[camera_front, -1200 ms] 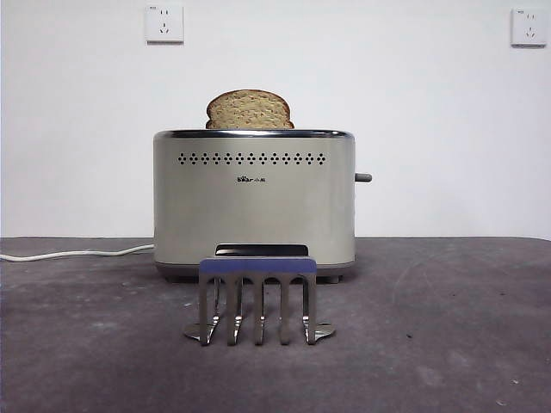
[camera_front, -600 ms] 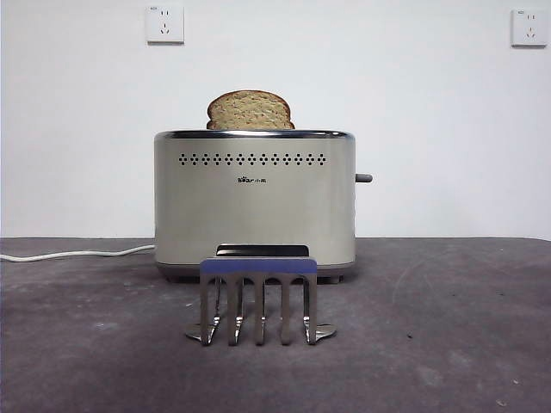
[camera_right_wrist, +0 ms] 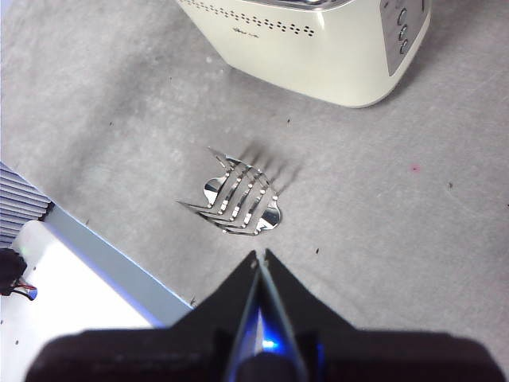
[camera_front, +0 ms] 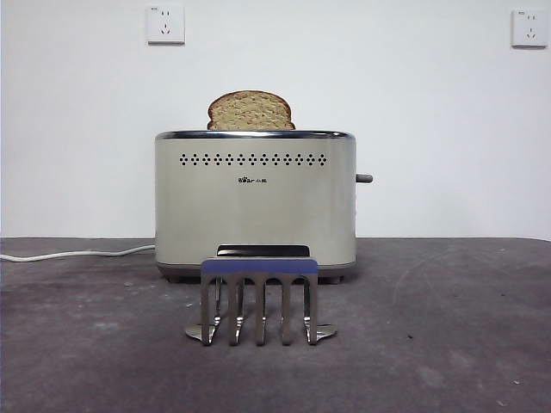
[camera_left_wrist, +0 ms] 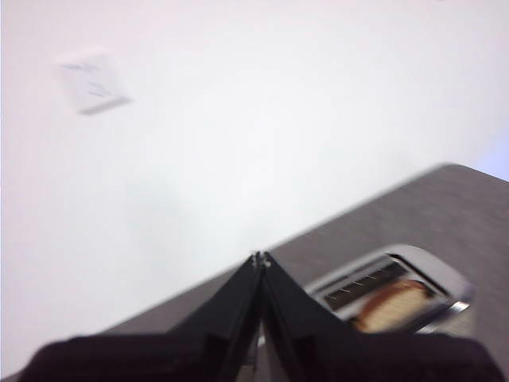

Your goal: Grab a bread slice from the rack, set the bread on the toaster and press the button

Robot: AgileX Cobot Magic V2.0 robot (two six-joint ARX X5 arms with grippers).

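Bread's in, just the button left for us

The slice of bread (camera_front: 250,111) sits in the toaster (camera_front: 255,206) behind the bare rack (camera_front: 259,301); next we push down the button (camera_front: 364,178) at its 3 o'clock side. Left gripper (camera_left_wrist: 260,258) and right gripper (camera_right_wrist: 260,256) are both pressed together, well clear.

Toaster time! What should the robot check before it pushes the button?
1. Slice of bread in the toaster slot: ok, its top sticks out.
2. Rack has no bread: ok.
3. Button free to reach: ok, nothing near it.
4. Button pushed down: not yet.
5. Left gripper empty: ok, shut on nothing, up above the toaster.
6. Right gripper empty: ok, shut, above the rack.
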